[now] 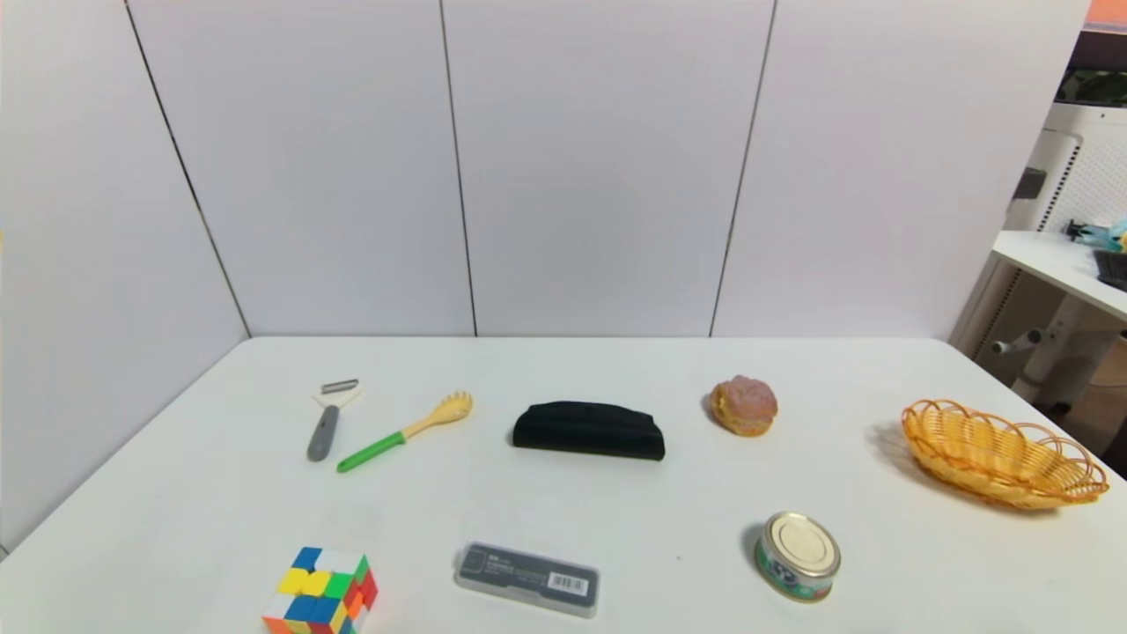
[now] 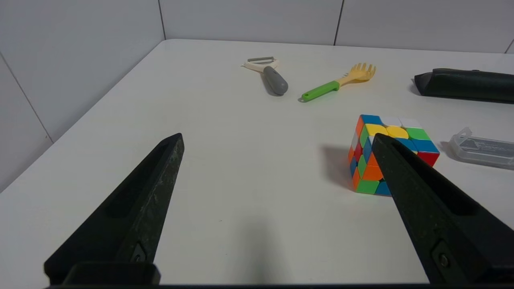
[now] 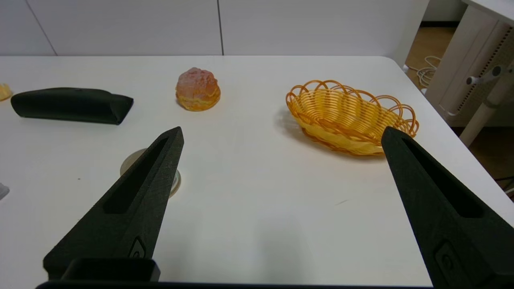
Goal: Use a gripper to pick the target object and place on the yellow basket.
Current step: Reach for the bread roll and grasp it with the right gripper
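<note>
on the far right part of the table, left of the yellow basket (image 1: 1004, 453), the bun (image 1: 744, 406) looks light and soft, so you should close the right gripper (image 3: 281, 134), now wide open and empty, gently around its lower sides.

walls (image 1: 599, 158): plain white panels, dark seams | tabletop (image 1: 563, 493): white | side desk (image 1: 1057, 264): white, far right | floor (image 3: 429, 44): brownish
</note>
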